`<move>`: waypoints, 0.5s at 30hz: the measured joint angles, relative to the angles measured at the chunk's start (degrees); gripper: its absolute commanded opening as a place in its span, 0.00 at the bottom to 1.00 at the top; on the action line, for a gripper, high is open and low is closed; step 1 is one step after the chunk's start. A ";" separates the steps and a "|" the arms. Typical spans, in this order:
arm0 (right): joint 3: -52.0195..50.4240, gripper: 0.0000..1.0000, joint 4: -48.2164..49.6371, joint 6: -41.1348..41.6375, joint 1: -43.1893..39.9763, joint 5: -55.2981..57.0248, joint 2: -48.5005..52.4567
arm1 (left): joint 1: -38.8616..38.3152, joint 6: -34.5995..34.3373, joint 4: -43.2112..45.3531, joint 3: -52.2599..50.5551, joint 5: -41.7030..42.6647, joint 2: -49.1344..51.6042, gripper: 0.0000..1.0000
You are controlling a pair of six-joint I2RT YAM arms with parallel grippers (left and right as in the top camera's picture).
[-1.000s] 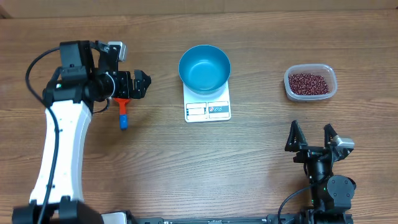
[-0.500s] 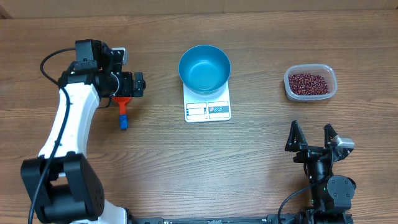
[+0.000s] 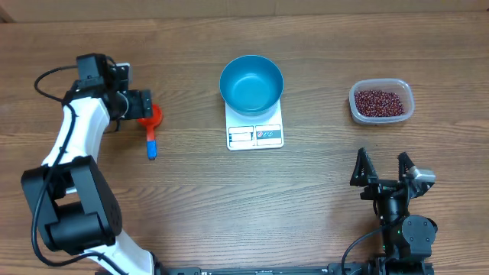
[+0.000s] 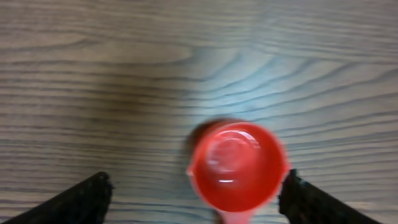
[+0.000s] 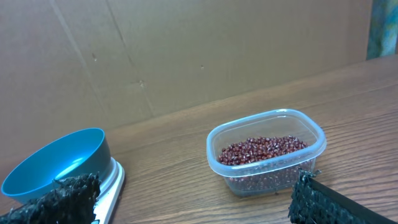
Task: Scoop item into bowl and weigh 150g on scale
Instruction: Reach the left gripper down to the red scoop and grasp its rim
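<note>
A red scoop (image 3: 155,117) with a blue handle (image 3: 151,145) lies on the table at the left. My left gripper (image 3: 142,105) hangs over its cup. In the left wrist view the round red cup (image 4: 236,165) sits between the open fingers of that gripper (image 4: 196,198), close to the right finger (image 4: 311,202) and well clear of the left one. The blue bowl (image 3: 251,82) stands empty on the white scale (image 3: 255,134). Dark red beans (image 3: 379,101) fill a clear tub (image 3: 407,111) at the right. My right gripper (image 3: 382,169) is open near the front edge, with nothing in it.
The right wrist view looks across bare wood to the tub (image 5: 267,155), with the bowl (image 5: 59,163) and the scale (image 5: 111,183) at its left. A cardboard wall (image 5: 186,50) stands behind the table.
My left gripper has drawn back to the left and turned down over the scoop, so the red cup now shows beside it. The right arm has not moved.
</note>
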 measured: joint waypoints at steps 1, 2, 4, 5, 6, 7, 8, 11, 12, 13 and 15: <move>0.00 1.00 0.00 -0.02 0.00 0.00 0.00 | 0.48 0.15 0.02 0.00 -0.02 0.50 0.80; 0.00 1.00 0.00 0.00 0.00 0.00 0.00 | 0.83 0.35 0.02 0.00 0.00 0.94 0.78; 0.00 1.00 0.00 -0.02 0.00 -0.02 0.00 | 1.11 0.63 0.22 0.00 0.28 1.55 0.72; 0.00 1.00 0.00 0.00 0.00 0.00 0.00 | 1.20 0.66 0.52 0.00 0.55 1.81 0.67; 0.00 1.00 0.00 0.00 0.00 -0.02 0.00 | 1.20 0.79 0.92 0.00 1.07 2.01 0.63; 0.00 1.00 0.00 0.00 0.00 -0.02 0.00 | 1.20 0.74 1.09 0.00 1.31 2.01 0.59; 0.00 1.00 0.02 0.02 0.00 -0.02 0.00 | 1.20 0.90 1.38 0.00 1.46 2.01 0.57; 0.00 1.00 0.02 0.02 0.00 0.00 0.00 | 1.20 0.83 1.73 0.04 1.77 2.01 0.56; 0.00 1.00 0.00 0.00 0.00 0.00 0.00 | 1.20 0.83 1.73 0.04 1.77 2.01 0.56; 0.00 1.00 0.00 0.00 0.00 0.02 0.00 | 1.20 0.83 1.77 0.04 1.77 2.01 0.55; 0.00 1.00 -0.02 -0.02 0.00 0.00 0.00 | 1.20 0.83 2.10 0.04 1.79 2.01 0.54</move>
